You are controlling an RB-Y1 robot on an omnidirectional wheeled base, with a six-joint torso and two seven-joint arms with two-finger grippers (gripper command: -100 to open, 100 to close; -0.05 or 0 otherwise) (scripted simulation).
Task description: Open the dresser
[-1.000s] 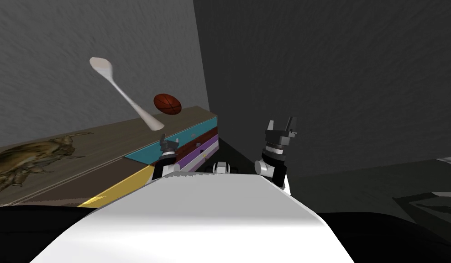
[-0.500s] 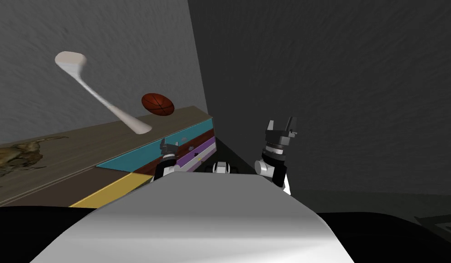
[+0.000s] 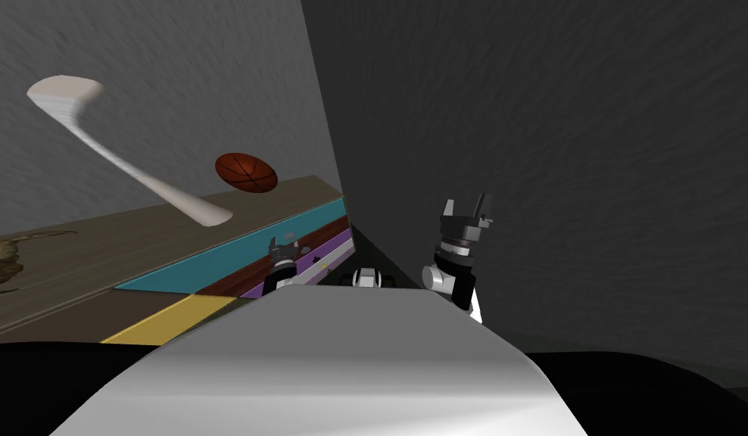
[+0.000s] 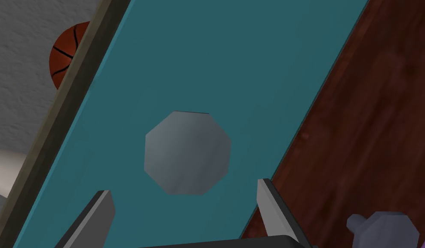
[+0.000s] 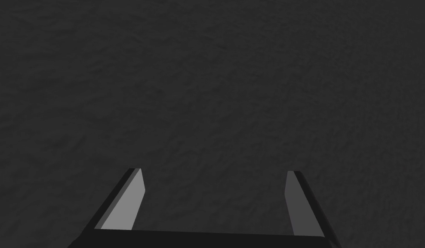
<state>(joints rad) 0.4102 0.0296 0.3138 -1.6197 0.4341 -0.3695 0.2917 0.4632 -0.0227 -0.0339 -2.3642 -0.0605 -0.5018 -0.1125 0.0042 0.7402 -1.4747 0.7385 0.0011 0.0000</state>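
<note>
Left gripper (image 4: pixel 182 187): fingers spread, nothing pinched. A grey eight-sided knob (image 4: pixel 186 153) sits just ahead, centred between them. The knob is on the teal top drawer (image 4: pixel 233 64) of the dresser (image 3: pixel 100 250), which stands on my left against the wall. The brown drawer (image 4: pixel 371 129) next down carries a second knob (image 4: pixel 383 230). An orange ball (image 3: pixel 246 172) sits at the far end of the dresser top. Right gripper (image 3: pixel 465 206): spread, raised, well apart from the dresser.

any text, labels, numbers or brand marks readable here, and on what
None can be read. The teal drawer front, its grey knob and the basketball carry no letters or numbers; the ball has plain black seam lines. The brownish print on the dresser top is a picture, not writing.
</note>
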